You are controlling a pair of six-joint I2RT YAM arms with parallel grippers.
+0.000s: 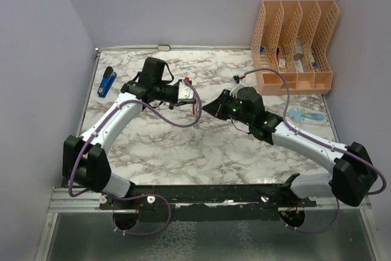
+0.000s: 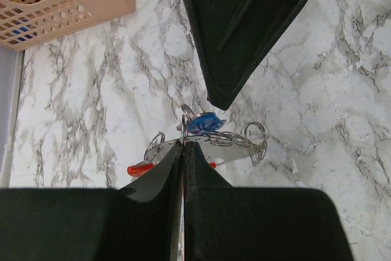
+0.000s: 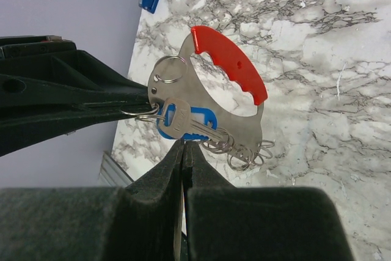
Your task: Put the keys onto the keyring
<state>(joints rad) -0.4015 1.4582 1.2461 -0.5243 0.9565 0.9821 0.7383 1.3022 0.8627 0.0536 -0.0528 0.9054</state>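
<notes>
The keyring has a bright red crescent on a curved silvery plate and hangs above the marble table between both grippers. My left gripper is shut on a small split ring at the plate's edge. Its dark fingers come in from the left in the right wrist view. A silvery key with a bright blue head lies against the plate, next to several small split rings. My right gripper is shut with its tips pinching the lower edge of the blue head. In the top view the two grippers meet at mid-table.
An orange file organizer stands at the back right. A dark-blue stapler-like object lies at the back left by the wall. A light-blue item lies at the right edge. Grey walls close both sides.
</notes>
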